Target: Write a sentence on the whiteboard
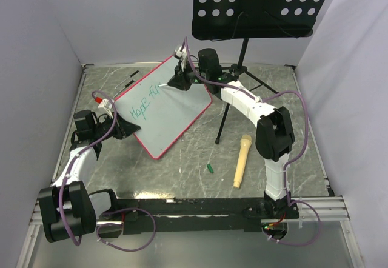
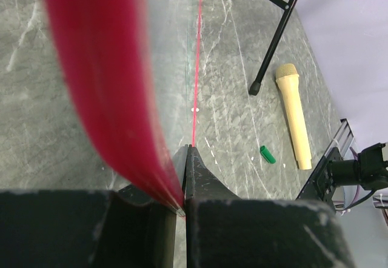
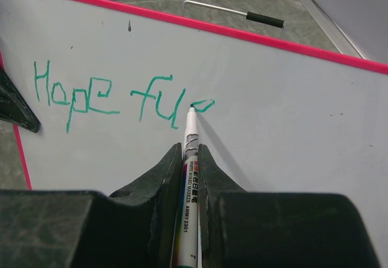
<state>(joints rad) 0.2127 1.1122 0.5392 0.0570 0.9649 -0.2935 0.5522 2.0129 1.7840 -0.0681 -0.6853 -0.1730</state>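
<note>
Marker (image 3: pixel 190 125) tip on whiteboard (image 3: pixel 273 116) at end of teal "Hope fu" sentence (image 3: pixel 109 95) shows only in right wrist view, right pincer (image 3: pixel 190 154) pinching marker; left wrist view shows left pincer (image 2: pixel 187 159) pinching its pink frame; overhead, whiteboard mid-surface (image 1: pixel 182 177), microphone (image 1: pixel 241 160), green cap (image 1: pixel 210 168) to its left, music stand (image 1: pixel 257 7) behind.

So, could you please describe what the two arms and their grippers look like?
Both arms have white links and bulky black joint housings; the left arm and right arm each trail a looping purple cable. The left gripper and right gripper have matte black, wedge-shaped fingers.
</note>
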